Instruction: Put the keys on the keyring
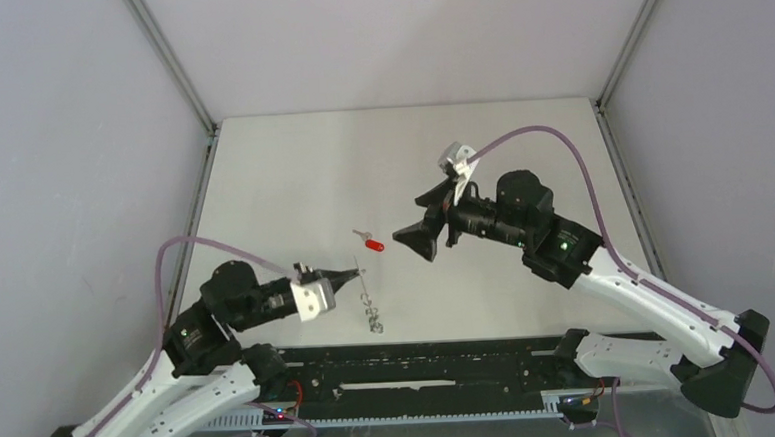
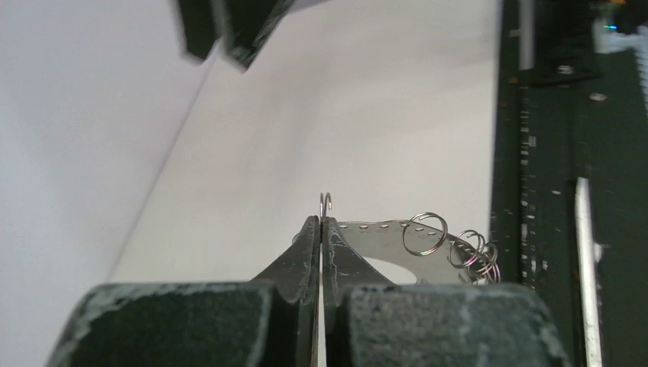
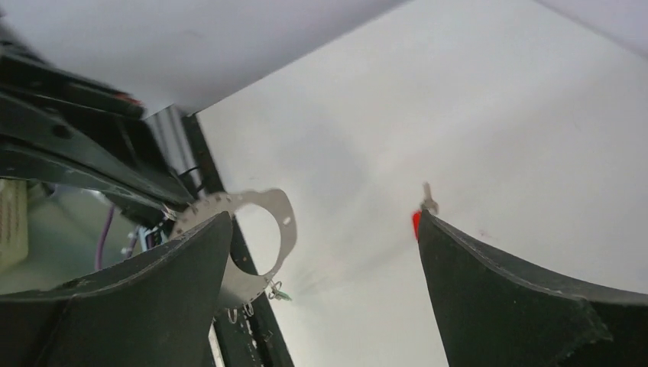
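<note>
Left gripper (image 2: 322, 223) pinching the keyring (image 2: 424, 233), red key not yet threaded
Its fingers are closed on a small wire ring at the end of the keyring, and the rest of the limp chain of rings hangs in the air below them. The red key (image 1: 369, 242) lies loose on the table, apart from the keyring and far below the right gripper (image 1: 415, 239), whose jaws stand wide apart with nothing between them. A greenish speck (image 3: 278, 293) among the rings may be the green key, but I cannot tell whether it is threaded on. By my judgement at least the red key remains to be picked up and worked onto the ring. No brand, label or writing is legible in any view
</note>
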Action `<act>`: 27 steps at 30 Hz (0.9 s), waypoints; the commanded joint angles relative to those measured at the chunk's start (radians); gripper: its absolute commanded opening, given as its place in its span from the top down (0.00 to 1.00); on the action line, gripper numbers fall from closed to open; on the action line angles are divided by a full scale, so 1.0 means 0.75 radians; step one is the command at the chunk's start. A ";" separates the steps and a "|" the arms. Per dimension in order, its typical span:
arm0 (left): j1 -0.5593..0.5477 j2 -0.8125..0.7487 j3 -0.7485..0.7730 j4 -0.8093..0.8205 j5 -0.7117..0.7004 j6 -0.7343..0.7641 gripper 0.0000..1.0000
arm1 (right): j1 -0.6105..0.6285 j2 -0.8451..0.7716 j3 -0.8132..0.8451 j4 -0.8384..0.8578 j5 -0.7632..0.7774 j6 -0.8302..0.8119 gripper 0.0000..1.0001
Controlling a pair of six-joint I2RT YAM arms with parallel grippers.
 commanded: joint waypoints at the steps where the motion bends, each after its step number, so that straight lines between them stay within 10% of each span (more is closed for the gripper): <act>1: 0.347 0.051 0.106 0.051 0.214 -0.276 1.00 | -0.160 0.065 -0.003 -0.029 -0.044 0.278 0.00; 11: 0.926 0.183 0.267 -0.367 0.716 -0.139 1.00 | -0.216 0.507 0.046 0.121 0.171 0.333 0.16; 27: 0.991 0.084 0.244 -0.549 0.746 -0.107 1.00 | -0.005 1.378 0.639 -0.108 0.579 0.344 0.35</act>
